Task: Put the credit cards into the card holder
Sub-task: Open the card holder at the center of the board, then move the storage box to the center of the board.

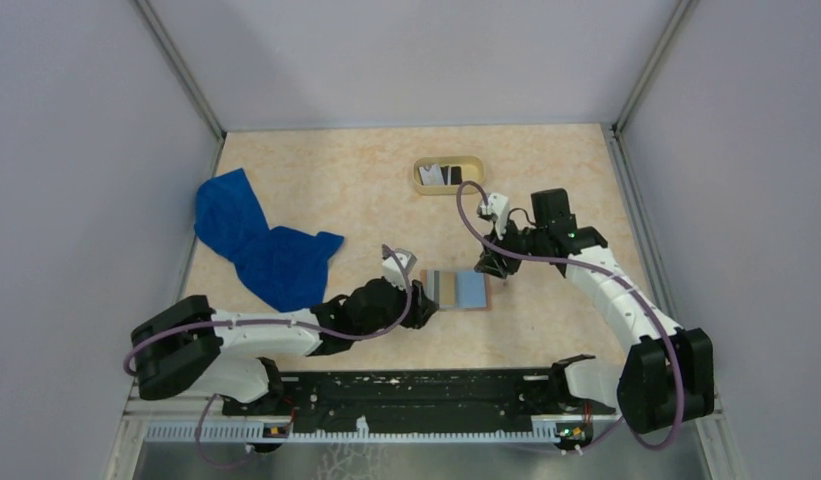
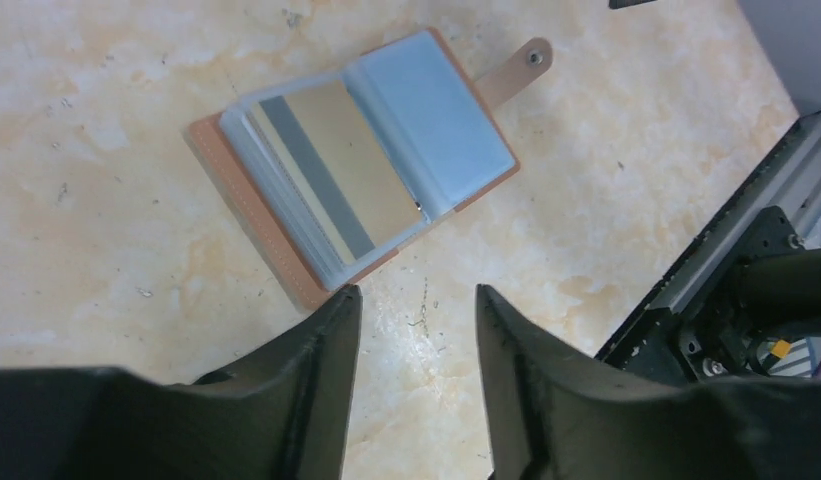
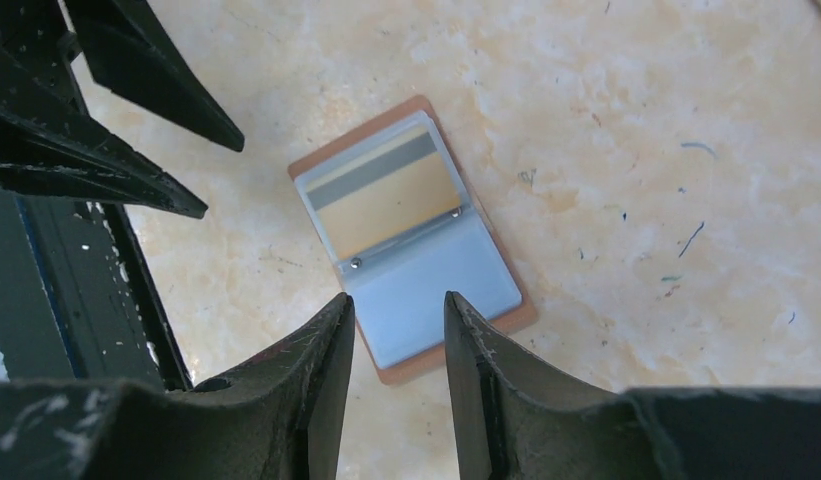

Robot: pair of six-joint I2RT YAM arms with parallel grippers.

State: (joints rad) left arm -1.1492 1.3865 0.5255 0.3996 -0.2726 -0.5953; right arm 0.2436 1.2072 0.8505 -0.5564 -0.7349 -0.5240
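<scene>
Card holder (image 1: 459, 289) lies open on the desk (image 1: 316, 160) between left tool (image 2: 416, 295) and right tool (image 3: 398, 305), both parted, empty. Credit cards (image 1: 433, 175) lie in the tray (image 1: 418, 178) beyond it, nearer the right tool.

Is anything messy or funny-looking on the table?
Nothing looks broken or spilled. The blue cloth lies crumpled in a heap on the left side. The card holder lies flat and open, showing a gold card inside.

The card holder (image 1: 458, 290) is hemmed between left gripper (image 1: 424, 302) and right gripper (image 1: 492, 268).
</scene>
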